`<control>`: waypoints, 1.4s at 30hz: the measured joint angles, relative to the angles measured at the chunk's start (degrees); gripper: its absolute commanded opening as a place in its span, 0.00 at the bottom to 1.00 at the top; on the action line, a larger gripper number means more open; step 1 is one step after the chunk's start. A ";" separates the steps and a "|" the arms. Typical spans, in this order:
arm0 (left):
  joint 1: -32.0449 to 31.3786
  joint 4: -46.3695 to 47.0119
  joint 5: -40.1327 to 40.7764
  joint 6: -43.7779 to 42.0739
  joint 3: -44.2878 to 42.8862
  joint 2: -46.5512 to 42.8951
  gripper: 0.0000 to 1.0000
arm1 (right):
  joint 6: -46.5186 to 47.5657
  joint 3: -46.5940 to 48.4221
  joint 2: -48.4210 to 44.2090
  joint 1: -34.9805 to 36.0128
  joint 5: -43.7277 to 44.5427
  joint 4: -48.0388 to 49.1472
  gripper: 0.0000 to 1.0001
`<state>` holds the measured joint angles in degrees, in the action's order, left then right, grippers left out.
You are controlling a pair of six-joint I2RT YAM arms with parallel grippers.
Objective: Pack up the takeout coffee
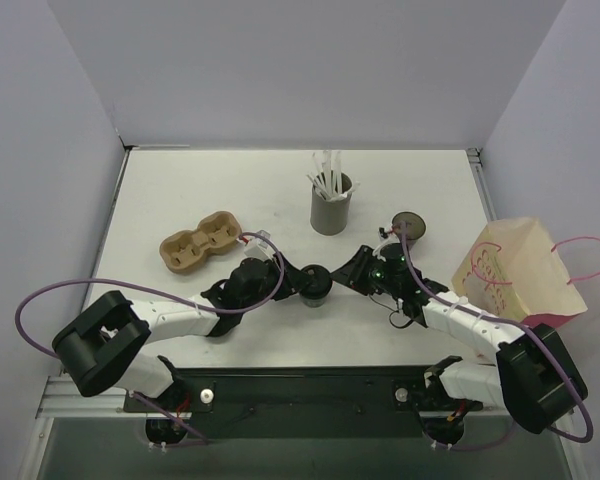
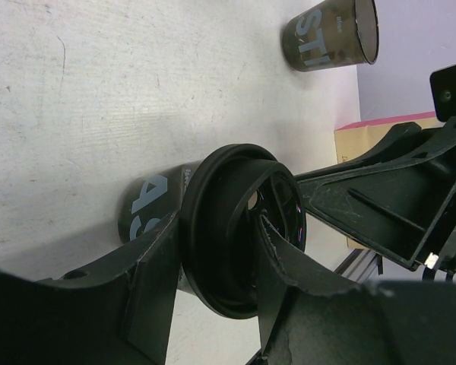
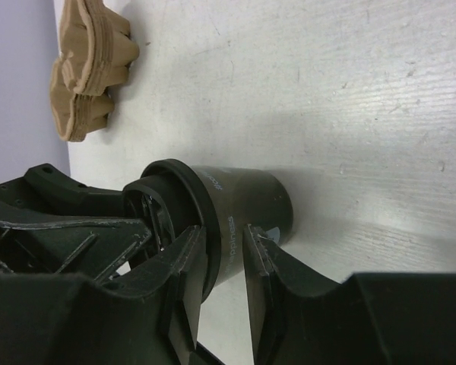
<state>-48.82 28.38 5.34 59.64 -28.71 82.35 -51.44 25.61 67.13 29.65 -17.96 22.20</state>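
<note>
The takeout coffee cup (image 1: 317, 287) stands mid-table, dark with pale lettering, and a black lid (image 2: 228, 190) sits on its top. My left gripper (image 1: 300, 284) reaches it from the left. In the left wrist view this gripper (image 2: 216, 255) is shut on the lid, one finger (image 2: 148, 289) under the rim by the cup wall (image 2: 148, 205) and the other on the lid's top. My right gripper (image 1: 342, 279) meets the cup from the right. In the right wrist view its fingers (image 3: 184, 266) stand a narrow gap apart at the rim and upper wall (image 3: 251, 198). Its grip is unclear.
A second open dark cup (image 1: 410, 225) stands behind the right gripper and also shows in the left wrist view (image 2: 330, 34). A grey holder of white straws (image 1: 331, 208) stands at the back centre. A brown two-cup carrier (image 1: 200, 243) lies to the left. A paper bag (image 1: 520, 270) with pink handles stands at the right.
</note>
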 measured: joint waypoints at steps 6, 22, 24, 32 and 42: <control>0.00 1.09 0.20 0.11 0.59 0.33 0.45 | -3.15 -3.96 1.01 -0.26 -0.76 8.33 0.20; -0.57 -10.69 -2.05 -3.37 -5.75 -1.90 0.51 | 2.89 0.07 -6.91 1.66 6.64 -7.74 0.39; -0.59 -13.14 -2.45 -4.00 -6.12 -2.78 0.53 | 5.05 2.80 -8.00 1.68 7.28 -11.82 0.43; -0.59 -20.59 -4.35 -8.28 -9.84 -3.32 0.62 | 10.67 7.80 -10.21 1.68 7.63 -17.92 0.47; 0.24 -30.71 -7.93 -13.62 -15.39 -2.05 0.87 | 14.73 9.42 -10.25 1.95 7.23 -23.37 0.55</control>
<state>-48.58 -2.33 -2.59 46.02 -44.10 80.29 -36.71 35.03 56.88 31.59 -10.72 -1.17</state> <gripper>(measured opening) 0.823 0.526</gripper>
